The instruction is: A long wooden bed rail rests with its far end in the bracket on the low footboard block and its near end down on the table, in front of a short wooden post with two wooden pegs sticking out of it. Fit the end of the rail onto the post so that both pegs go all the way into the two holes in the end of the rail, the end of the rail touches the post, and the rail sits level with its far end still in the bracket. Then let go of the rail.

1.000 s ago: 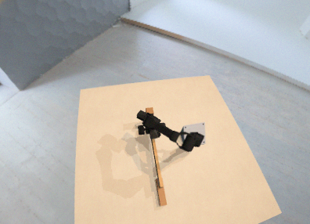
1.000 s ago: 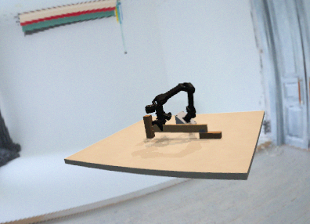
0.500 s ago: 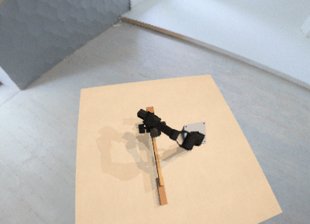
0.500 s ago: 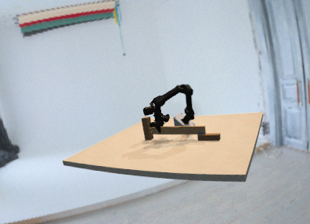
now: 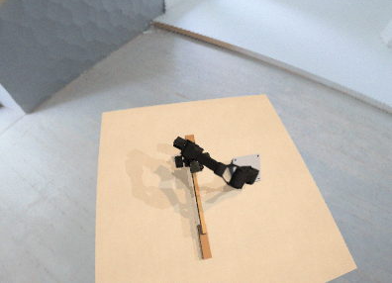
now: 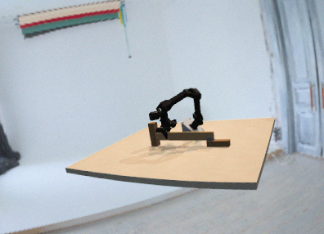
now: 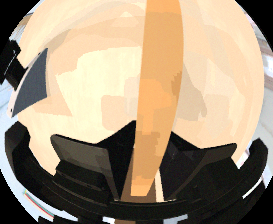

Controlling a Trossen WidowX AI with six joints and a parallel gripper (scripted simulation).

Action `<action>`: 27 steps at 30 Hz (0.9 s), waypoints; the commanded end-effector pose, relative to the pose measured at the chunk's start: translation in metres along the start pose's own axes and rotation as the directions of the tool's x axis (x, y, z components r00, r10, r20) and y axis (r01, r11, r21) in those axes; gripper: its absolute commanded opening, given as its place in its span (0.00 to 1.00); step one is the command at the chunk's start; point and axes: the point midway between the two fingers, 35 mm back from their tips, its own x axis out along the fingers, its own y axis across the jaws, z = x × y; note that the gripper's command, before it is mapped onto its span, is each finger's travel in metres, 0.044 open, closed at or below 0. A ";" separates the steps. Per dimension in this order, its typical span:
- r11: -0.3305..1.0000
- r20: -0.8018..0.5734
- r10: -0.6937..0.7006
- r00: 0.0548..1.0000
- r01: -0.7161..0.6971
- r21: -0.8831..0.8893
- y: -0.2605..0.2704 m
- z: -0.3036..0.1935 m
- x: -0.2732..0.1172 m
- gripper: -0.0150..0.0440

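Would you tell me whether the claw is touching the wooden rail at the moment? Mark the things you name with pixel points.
Touching. The wrist view shows the claw [image 5: 187, 164] [image 6: 164, 134] [image 7: 145, 124] shut with its two fingers against opposite sides of the rail [image 5: 197, 198] [image 6: 188, 136] [image 7: 161, 65].

The post [image 5: 190, 137] [image 6: 153, 134] blocks passage beyond the rail's [image 5: 198, 201] [image 6: 188, 136] [image 7: 159, 75] near end.

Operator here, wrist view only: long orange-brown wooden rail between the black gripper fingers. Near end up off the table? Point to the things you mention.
Observer: Yes. Exterior view shows the rail [image 5: 198, 198] [image 6: 188, 136] [image 7: 159, 60] above the table [image 5: 144, 245] [image 6: 123, 168] [image 7: 87, 80], looking about level.

Operator: Far end?

Observer: At the low brown wooden footboard block [image 5: 206, 250] [image 6: 222, 143], overlapping its inner end.

Operator: Post upright?

Observer: Yes, the short brown wooden post [image 5: 189, 137] [image 6: 154, 134] [image 7: 132, 221] stands upright, its top above the rail. Peg fit: can't tell.
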 end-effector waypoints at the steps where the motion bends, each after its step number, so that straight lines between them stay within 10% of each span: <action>1: 1.000 -0.002 -0.004 1.000 0.004 0.001 0.000 -0.004 -0.002 0.25; 27: 1.000 -0.003 -0.005 1.000 0.005 0.001 0.000 -0.012 -0.001 0.25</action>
